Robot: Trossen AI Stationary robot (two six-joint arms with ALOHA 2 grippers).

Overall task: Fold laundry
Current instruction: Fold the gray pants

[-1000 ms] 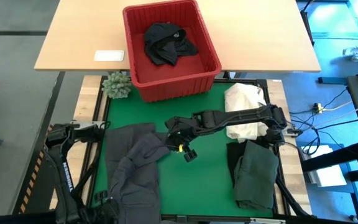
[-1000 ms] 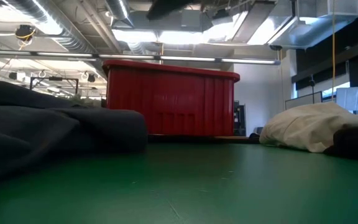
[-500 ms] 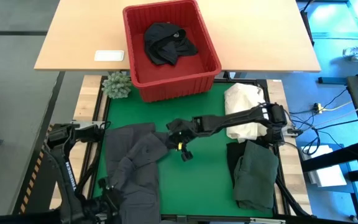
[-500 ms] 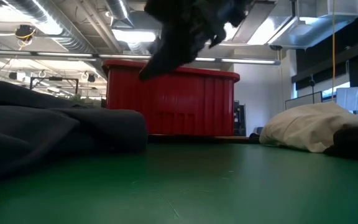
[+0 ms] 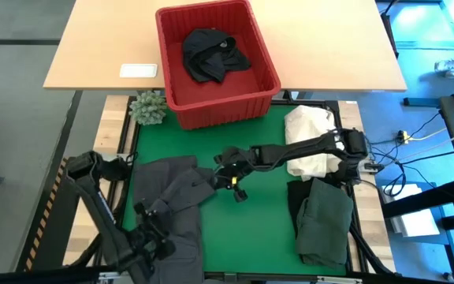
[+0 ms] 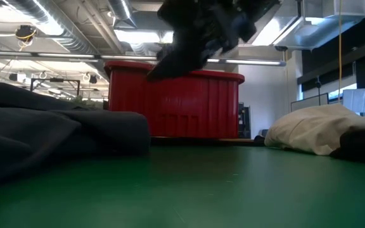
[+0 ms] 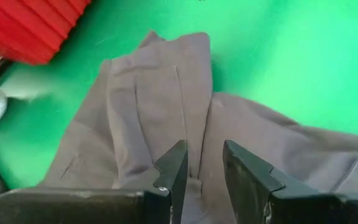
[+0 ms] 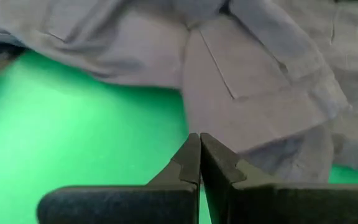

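Right gripper (image 5: 236,189) pinched fully together, holding nothing, hovering mid-mat just off the grey garment's (image 5: 172,201) edge. Left gripper (image 7: 201,165) has a narrow gap, nothing between the fingers, above the same garment near the mat's (image 5: 247,225) front-left corner. Grey garment lies crumpled along the left side. Green garment (image 5: 321,221) folded at the front-right corner, cream heap (image 5: 306,142) behind it. Red basket (image 5: 215,59) at the back edge, black garment (image 5: 211,54) inside
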